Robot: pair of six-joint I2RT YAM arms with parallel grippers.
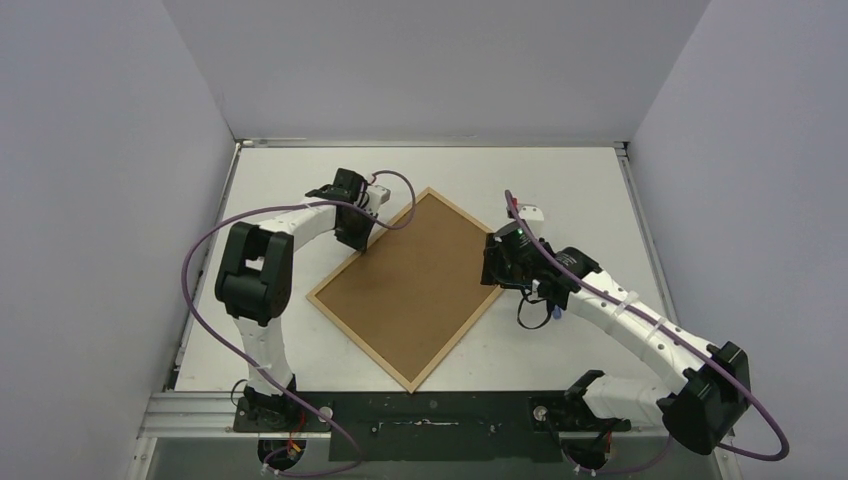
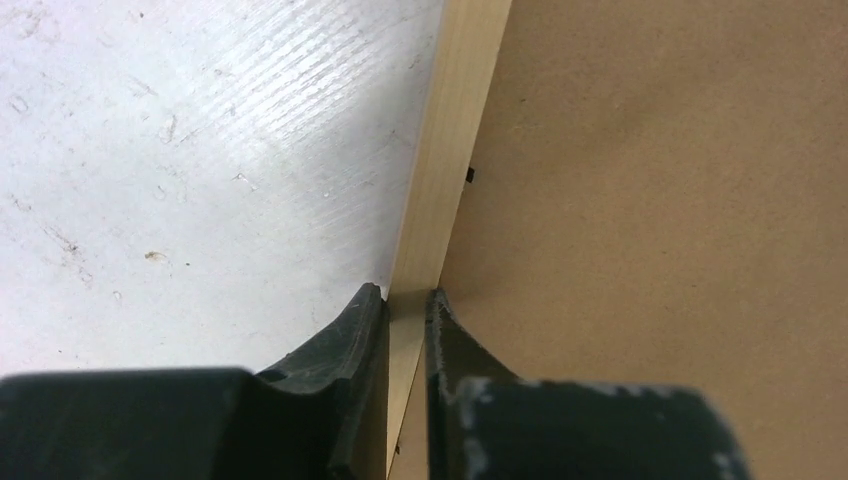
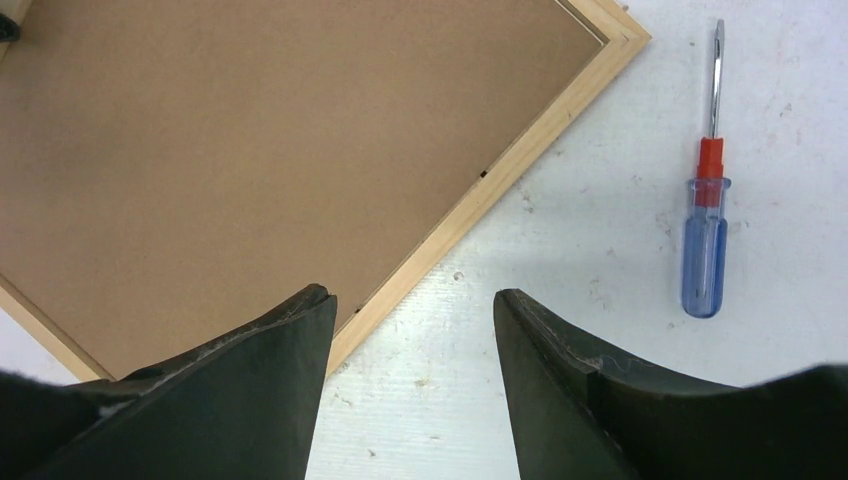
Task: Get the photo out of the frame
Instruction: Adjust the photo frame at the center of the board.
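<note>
Frame [image 1: 360,343] back-up, left tool [image 2: 405,300] clamped on its edge, right tool [image 3: 412,305] gaping, empty, over opposite edge

The scuffed white bench [image 1: 560,180] was occupied by two things. A light wooden frame [image 3: 430,250] was laid flat ahead and left of the right end effector [image 3: 412,295]. A blue-handled screwdriver [image 3: 709,165] was laid ahead and right, apart from the frame.

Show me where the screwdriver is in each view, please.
Top external: the screwdriver, blue handle only, just right of the frame, beside the right arm.
Left wrist: not in it.
Right wrist: right side, apart from the frame.
Shared landmark: the frame's light wooden moulding.
</note>
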